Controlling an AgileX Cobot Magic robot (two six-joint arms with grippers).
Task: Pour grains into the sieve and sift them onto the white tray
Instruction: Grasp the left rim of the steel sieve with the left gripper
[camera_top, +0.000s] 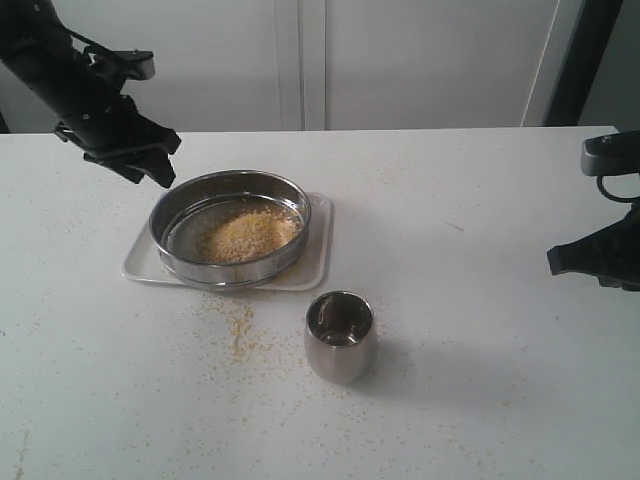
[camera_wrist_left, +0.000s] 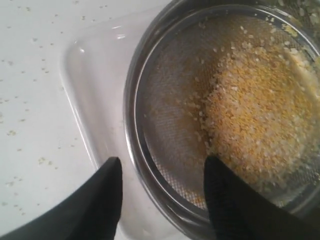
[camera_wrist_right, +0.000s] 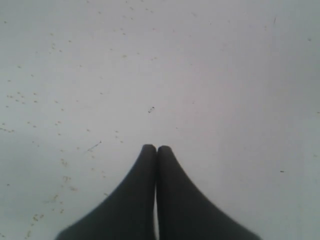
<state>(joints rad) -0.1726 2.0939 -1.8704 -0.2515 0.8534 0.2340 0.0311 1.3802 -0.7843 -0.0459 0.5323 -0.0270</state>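
Note:
The sieve (camera_top: 231, 228) (camera_wrist_left: 145, 125), a wide steel ring with grey mesh, rests on the white tray (camera_top: 318, 262) (camera_wrist_left: 95, 95). A heap of golden-yellow grains (camera_top: 247, 235) (camera_wrist_left: 260, 120) lies on its mesh. My left gripper (camera_top: 150, 165) (camera_wrist_left: 162, 165) hangs open just above the sieve's far-left rim; one finger stands over the tray outside the ring, the other over the mesh inside. It holds nothing. My right gripper (camera_top: 560, 262) (camera_wrist_right: 156, 148) is shut and empty over bare table at the right edge.
A small steel cup (camera_top: 339, 336) stands upright in front of the tray. Spilled grains (camera_top: 238, 325) dot the white table (camera_top: 470, 200) between cup and tray. A pale wall runs behind the table.

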